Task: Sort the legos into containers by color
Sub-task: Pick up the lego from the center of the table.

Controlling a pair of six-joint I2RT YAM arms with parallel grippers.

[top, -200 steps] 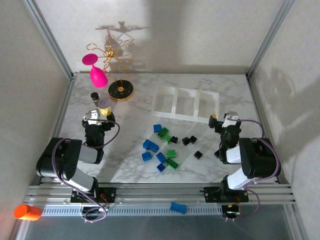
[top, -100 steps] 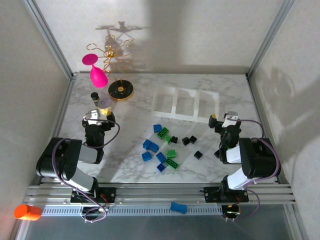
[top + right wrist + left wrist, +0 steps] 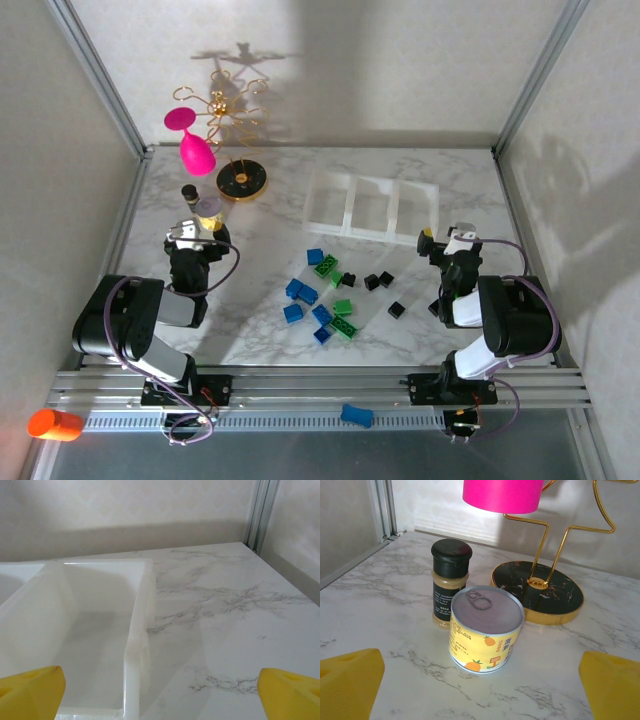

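Observation:
Blue, green and black legos [image 3: 330, 295] lie scattered on the marble table between the two arms. The white three-compartment tray [image 3: 372, 207] stands behind them, and its right compartment [image 3: 95, 645] is bare inside. My left gripper [image 3: 192, 232] rests at the left, open, with yellow fingertips [image 3: 350, 680] wide apart and nothing between them. My right gripper [image 3: 452, 240] rests at the right, just in front of the tray's right end, open, its yellow pads [image 3: 290, 690] spread with nothing held.
A yellow-labelled can [image 3: 485, 630] and a black-capped spice jar [image 3: 450, 580] stand right ahead of the left gripper. Behind them is a gold stand on a black base [image 3: 241, 181] holding a pink glass [image 3: 192, 145]. An orange cylinder [image 3: 55, 424] and a blue brick [image 3: 356, 414] lie off the table's front.
The orange cylinder at the lower left has not moved. Both arms and the legos have stayed still.

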